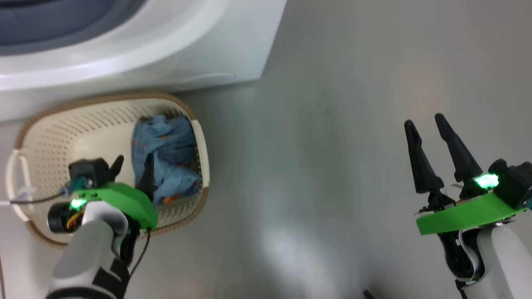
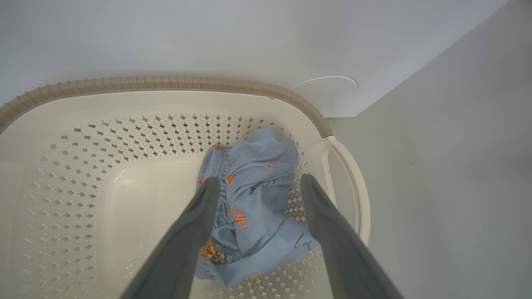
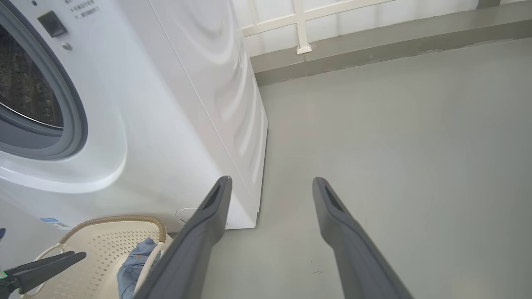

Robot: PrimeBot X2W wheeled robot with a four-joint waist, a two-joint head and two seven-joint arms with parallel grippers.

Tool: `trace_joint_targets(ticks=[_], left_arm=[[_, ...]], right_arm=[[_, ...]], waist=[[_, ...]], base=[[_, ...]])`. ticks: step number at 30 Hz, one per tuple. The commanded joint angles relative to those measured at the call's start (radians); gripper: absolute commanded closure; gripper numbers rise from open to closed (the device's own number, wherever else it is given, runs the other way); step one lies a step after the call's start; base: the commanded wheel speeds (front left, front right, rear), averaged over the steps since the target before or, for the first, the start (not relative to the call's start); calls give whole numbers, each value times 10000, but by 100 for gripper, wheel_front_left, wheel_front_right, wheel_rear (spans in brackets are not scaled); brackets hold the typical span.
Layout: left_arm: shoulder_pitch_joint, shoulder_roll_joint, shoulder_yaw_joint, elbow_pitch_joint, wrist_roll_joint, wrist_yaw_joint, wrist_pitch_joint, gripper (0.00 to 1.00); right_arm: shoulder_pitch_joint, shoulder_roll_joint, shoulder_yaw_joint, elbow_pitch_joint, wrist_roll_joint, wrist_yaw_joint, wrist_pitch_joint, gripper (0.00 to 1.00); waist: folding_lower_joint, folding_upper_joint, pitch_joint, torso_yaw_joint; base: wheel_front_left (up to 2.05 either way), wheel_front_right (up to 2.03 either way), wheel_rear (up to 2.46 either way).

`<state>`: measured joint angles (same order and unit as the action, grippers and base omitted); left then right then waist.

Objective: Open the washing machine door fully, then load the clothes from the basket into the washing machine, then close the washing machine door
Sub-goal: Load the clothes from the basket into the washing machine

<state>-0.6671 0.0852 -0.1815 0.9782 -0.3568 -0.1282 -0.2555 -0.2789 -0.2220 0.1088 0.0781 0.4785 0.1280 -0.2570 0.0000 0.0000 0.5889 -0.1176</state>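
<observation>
The cream basket (image 1: 75, 124) with brown rim sits on the floor against the front of the white washing machine (image 1: 174, 45). Light blue clothes (image 1: 166, 162) with orange bears lie bunched at its right end. My left gripper (image 1: 133, 168) reaches down into the basket, open, its fingers straddling the clothes (image 2: 253, 195) with nothing gripped. My right gripper (image 1: 424, 122) hangs open over bare floor, far right of the basket. In the right wrist view the machine's drum opening (image 3: 25, 83) with its grey gasket stands uncovered. The washing machine door is out of view.
Grey floor (image 1: 332, 145) stretches to the right of the machine and basket. A low grey kerb and white wall (image 3: 374, 33) run behind the machine. The basket's white side handle (image 2: 353, 182) juts out beside the clothes.
</observation>
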Motion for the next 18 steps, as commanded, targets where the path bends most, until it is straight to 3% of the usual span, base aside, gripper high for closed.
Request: trace_joint_targets(ticks=[1, 8, 18], left_arm=[[-261, 416, 41, 152, -205, -23, -63, 0], [-1146, 707, -854, 1389, -1138, -24, -60, 0], [-2077, 1295, -2137, 1907, -2349, -24, 478, 0]], right_arm=[[-30, -14, 196, -273, 10, 27, -48, 0], [-290, 72, 400, -367, 12, 27, -48, 0], [-551, 152, 604, -558, 10, 27, -48, 0]], waist=[[0, 0, 958, -381], [0, 0, 1434, -664], [0, 0, 2147, -986]], base=[[0, 0, 0], [0, 0, 0], [0, 0, 0]])
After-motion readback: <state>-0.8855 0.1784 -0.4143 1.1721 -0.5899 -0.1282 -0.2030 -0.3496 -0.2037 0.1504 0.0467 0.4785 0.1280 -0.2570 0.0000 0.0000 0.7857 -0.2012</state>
